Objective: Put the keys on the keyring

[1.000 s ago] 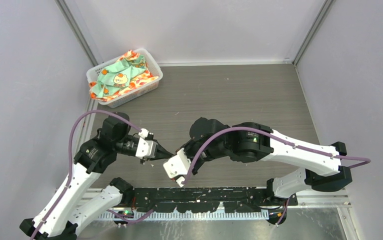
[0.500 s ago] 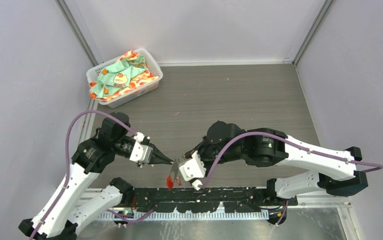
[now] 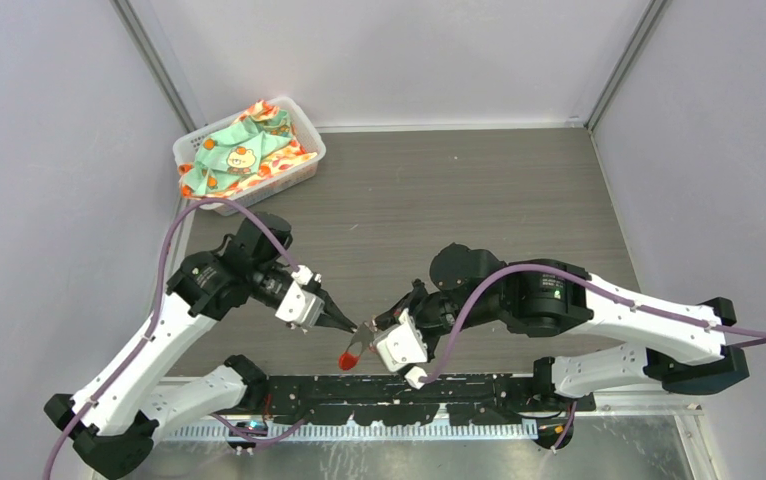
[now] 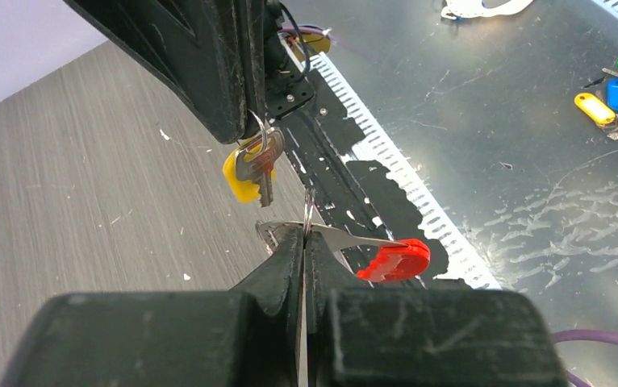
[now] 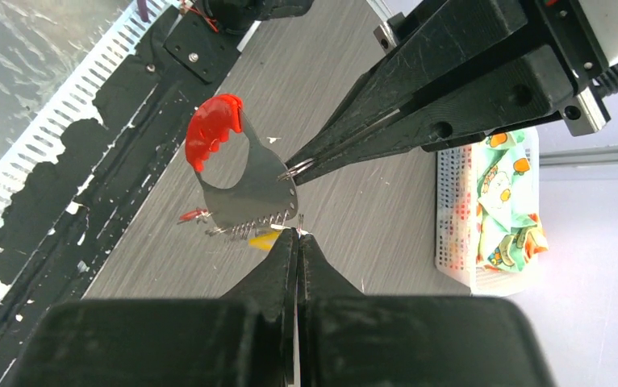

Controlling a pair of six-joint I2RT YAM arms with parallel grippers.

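Grey wood-grain table (image 3: 499, 200) lies between pale walls, and a white basket (image 3: 306, 137) holding a patterned cloth (image 3: 244, 150) sits in its far left corner. Well forward of the basket and a little to its right, the left gripper (image 3: 347, 323) points rightward. Its fingers (image 4: 277, 258) are pressed together on the edge of the keyring (image 5: 249, 193), pinching a thin wire loop at the metal plate's side.

The keyring hangs in the air just right of that tip, clear of the table. Its flat silvery plate carries a row of small wire rings along one edge. Its red crescent end (image 3: 349, 355) points toward the arm bases, away from the basket.

Further right of the basket, the right gripper (image 3: 378, 328) meets the left one nearly tip to tip. Its fingers (image 5: 283, 266) are closed at the plate's corner by the row of rings. The yellow-headed key (image 4: 249, 171) dangles from a small ring right under that tip. A small red piece (image 5: 193, 215) shows beside the row of rings, too small to identify
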